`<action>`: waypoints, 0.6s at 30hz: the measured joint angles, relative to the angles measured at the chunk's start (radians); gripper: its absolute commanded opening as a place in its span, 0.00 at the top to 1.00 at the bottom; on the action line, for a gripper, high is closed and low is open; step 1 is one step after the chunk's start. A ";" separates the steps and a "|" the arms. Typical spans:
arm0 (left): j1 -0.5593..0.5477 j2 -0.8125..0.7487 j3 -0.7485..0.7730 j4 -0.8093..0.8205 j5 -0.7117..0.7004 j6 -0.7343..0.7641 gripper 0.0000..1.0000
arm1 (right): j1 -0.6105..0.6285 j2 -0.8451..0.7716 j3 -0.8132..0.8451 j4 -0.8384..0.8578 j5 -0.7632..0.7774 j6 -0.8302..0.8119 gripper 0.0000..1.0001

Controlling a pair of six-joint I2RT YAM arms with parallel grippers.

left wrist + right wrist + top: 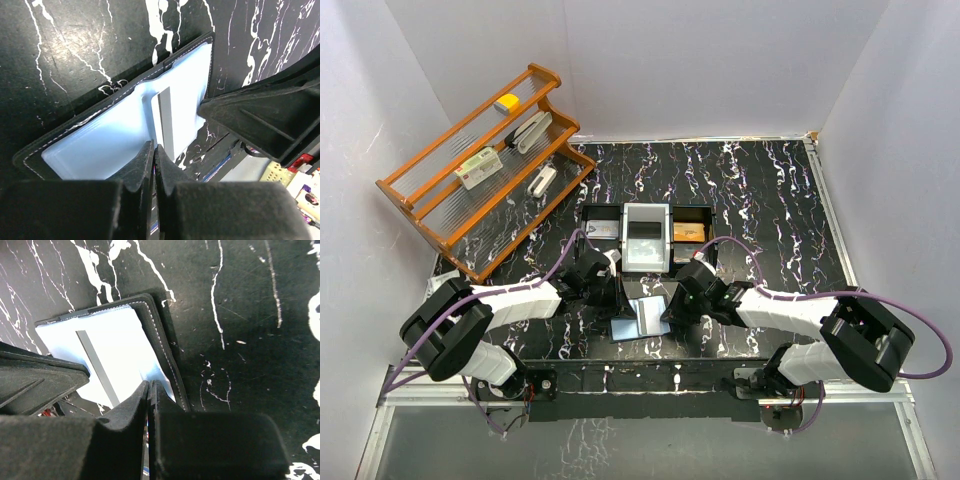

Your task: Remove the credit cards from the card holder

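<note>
Black marbled tabletop (760,200), top view. The card holder (642,318) lies opened flat near the arms' bases, just in front of the black three-compartment tray (586,212). The left claw (608,298) and right claw (672,312) meet it from opposite sides. This probably pins both leaves so the bifold cannot spring shut. A wooden rack (420,200) stands well apart at the far left and plays no part here.

Left wrist view. The pale blue-grey inside of the card holder (110,140) faces up, stitched black rim around it. A grey stripe (165,117) runs across it toward the camera; whether this is the fold or a card's edge cannot be told. The left claw (154,152) has its fingers brought together with only a hairline slit between them, and nothing can be seen held in that slit. Its tips rest at the holder's near edge, beside the stripe. The other arm's finger touches the far leaf, which looks like a bracing hold.

Right wrist view. The right claw (149,392) is likewise closed to a thin slit with nothing visibly gripped. Its tips press at the holder's stitched rim (160,340), near a corner, likely to keep that leaf down.

No card is seen clear of a pocket, so extraction appears not yet done.
</note>
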 measured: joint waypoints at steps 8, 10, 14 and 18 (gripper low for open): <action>0.019 0.000 0.000 -0.028 0.023 0.032 0.87 | -0.001 -0.011 0.000 -0.018 0.032 0.011 1.00; 0.021 0.000 -0.003 -0.011 0.040 0.023 0.75 | -0.001 -0.011 0.000 -0.018 0.031 0.011 1.00; 0.020 0.000 -0.041 0.075 0.071 -0.036 0.63 | -0.002 -0.011 0.000 -0.018 0.030 0.010 1.00; 0.020 0.002 -0.086 0.132 0.092 -0.091 0.62 | -0.002 -0.010 0.000 -0.018 0.029 0.009 1.00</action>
